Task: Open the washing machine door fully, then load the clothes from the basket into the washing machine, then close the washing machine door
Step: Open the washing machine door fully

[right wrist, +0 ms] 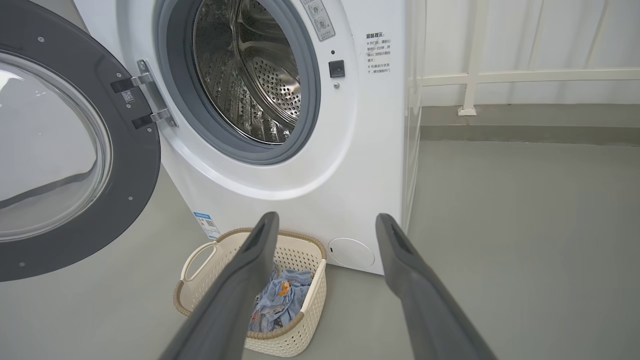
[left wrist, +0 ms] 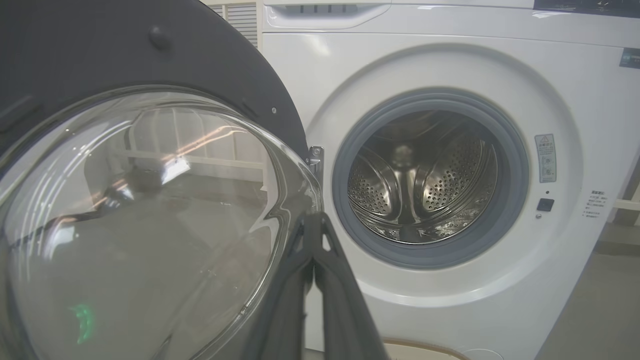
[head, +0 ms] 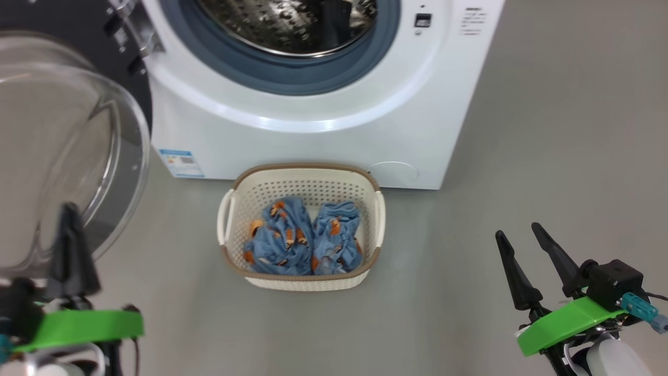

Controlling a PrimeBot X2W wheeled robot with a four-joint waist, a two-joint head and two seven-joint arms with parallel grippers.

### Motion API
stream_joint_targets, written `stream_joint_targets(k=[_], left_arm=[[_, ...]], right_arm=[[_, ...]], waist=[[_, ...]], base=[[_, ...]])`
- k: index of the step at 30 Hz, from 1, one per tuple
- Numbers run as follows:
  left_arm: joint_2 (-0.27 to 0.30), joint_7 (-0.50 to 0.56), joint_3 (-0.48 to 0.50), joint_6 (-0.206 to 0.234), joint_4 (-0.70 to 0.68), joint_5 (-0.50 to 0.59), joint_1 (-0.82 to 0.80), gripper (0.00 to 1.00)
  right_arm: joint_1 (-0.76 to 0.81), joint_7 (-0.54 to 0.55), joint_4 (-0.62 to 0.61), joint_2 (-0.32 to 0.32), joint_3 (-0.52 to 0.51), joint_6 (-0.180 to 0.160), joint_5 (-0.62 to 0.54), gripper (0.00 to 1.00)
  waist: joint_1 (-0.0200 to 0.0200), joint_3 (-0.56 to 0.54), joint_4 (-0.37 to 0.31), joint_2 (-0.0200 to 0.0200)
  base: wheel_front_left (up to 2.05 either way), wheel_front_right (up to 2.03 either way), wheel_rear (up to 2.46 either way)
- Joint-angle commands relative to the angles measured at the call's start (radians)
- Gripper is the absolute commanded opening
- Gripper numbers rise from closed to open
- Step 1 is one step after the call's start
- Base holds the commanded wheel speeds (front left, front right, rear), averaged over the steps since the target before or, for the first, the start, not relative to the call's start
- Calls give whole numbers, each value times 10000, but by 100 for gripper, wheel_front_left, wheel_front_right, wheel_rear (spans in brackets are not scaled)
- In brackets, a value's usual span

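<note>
On the grey floor (head: 548,156), at the top of the head view: white washing machine (head: 313,130), mouth uncovered, grey-blue gasket (head: 292,73) and perforated steel drum (head: 292,26) laid bare. Swung wide on its hinge (right wrist: 150,95) at the robot's left of the machine: black-rimmed door (right wrist: 137,165), its clear glass bowl (head: 68,156) bulging toward the camera. Just before the machine's lower front, near it, upright: cream perforated basket (head: 308,282) with a brown rim and side handles. Inside the basket, side by side and touching, below the rim: two crumpled light-blue clothes (head: 302,237) printed with orange-brown figures. At the lower left of the head view: left end effector (head: 69,219), fingers pressed together on nothing, tips raised just beside the lower edge of the glass bowl; contact with the glass impossible to tell. At the lower right, well apart from the basket: right end effector (head: 518,231), fingers spread wide with only air between, poised above bare floor. On the machine's lower front, just behind the basket's left corner: small blue label (head: 180,163).
</note>
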Motion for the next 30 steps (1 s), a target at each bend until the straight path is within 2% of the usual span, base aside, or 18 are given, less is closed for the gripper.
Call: stream_joint_targets(k=[1,2,3,4,5,6,18,30], left_arm=[[210,-51,165,-23,-159,14,45,0],[206,-51,55,-23,-125,7,144,11],[203,-51,-56,-23,-81,20,250,35],[200,-51,-145,-23,-48,12,352,49],[197,-51,-211,-13,-36,-4,449,84],[196,-51,-276,-6,9,-10,551,100],[189,-51,-629,331,191,-192,1507,100],[188,-51,-689,534,272,-299,2073,100]], right_arm=[[59,-115,-304,-51,212,27,-127,100],[54,-117,-359,-33,212,27,-145,100],[51,-119,-416,-18,223,27,-163,100],[53,-121,-478,-2,231,27,-180,100],[61,-123,-544,17,226,27,-192,100],[74,-124,-616,34,223,27,-216,100],[551,-130,-1392,86,150,27,-375,100],[1034,-131,-1692,221,-85,27,-545,100]], waist=[[0,-175,-269,0],[0,-203,-347,0],[0,-231,-423,0],[0,-267,-502,0],[0,-304,-576,0],[0,-339,-650,0],[0,-710,-1304,0],[0,-886,-1398,0]], base=[[0,0,0],[0,0,0],[0,0,0],[0,0,0],[0,0,0],[0,0,0],[0,0,0],[0,0,0]])
